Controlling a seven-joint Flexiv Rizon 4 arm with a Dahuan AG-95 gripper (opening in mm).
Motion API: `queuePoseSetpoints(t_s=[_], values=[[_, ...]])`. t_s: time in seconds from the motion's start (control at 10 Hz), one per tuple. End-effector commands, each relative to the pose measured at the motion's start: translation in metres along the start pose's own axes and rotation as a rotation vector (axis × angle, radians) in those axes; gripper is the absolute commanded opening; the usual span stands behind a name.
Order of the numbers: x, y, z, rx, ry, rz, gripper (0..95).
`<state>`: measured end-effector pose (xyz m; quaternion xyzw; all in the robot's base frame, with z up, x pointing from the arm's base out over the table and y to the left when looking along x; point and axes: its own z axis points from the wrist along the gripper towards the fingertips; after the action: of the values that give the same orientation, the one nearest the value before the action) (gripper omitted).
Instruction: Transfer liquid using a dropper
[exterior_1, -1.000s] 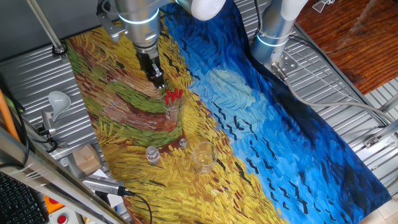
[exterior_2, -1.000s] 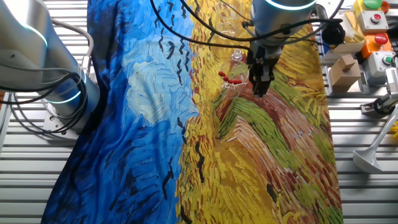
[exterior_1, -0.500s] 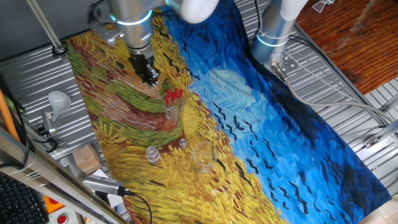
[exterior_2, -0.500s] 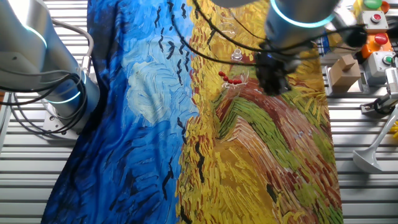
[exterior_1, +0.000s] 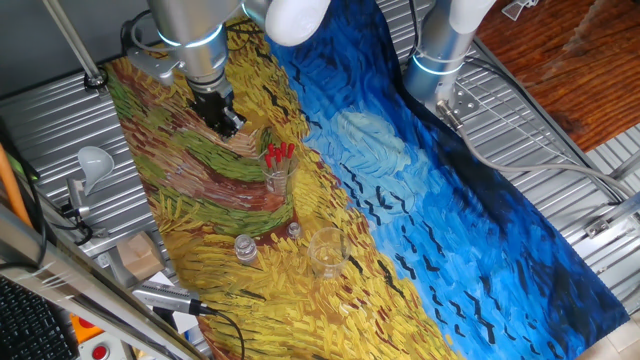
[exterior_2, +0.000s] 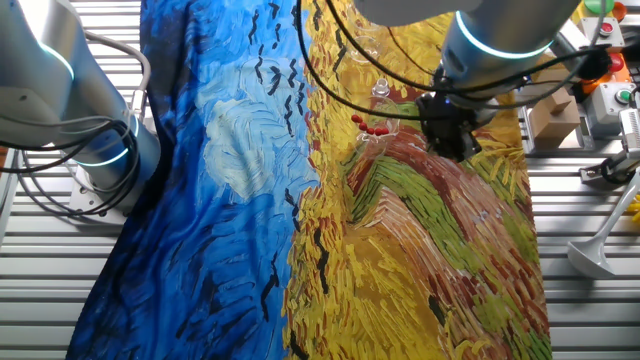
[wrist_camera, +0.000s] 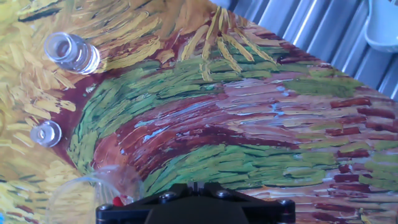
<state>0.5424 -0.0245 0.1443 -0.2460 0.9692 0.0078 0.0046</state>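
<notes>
One fixed view: my gripper (exterior_1: 226, 122) hangs above the cloth (exterior_1: 200, 190), holding nothing; finger spacing cannot be determined. Red-bulbed droppers (exterior_1: 279, 152) stand in a clear glass (exterior_1: 277, 175).

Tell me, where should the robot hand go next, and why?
Probably back sideways over the glass holding the droppers. The gripper hangs beside it over the painted cloth, carrying no dropper, and their red bulbs stick up ready to be grabbed.

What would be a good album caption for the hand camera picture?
Looking down on the painted cloth: two small clear vials, red-bulbed droppers peeking in below.
</notes>
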Motion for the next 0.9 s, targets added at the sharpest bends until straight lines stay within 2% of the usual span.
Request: queuePoseSetpoints(t_s=[0.1, 0.3, 0.5, 0.8, 0.9], values=[[-0.0001, -0.0006, 0.0009, 0.001, -0.004, -0.064, 0.0], [-0.0001, -0.0006, 0.0009, -0.008, -0.008, -0.104, 0.0], [-0.0001, -0.0006, 0.0009, -0.002, 0.006, -0.115, 0.0], [-0.0001, -0.0006, 0.0009, -0.013, 0.012, -0.129, 0.0], [0.0022, 0.0047, -0.0019, -0.019, 0.019, -0.127, 0.0]])
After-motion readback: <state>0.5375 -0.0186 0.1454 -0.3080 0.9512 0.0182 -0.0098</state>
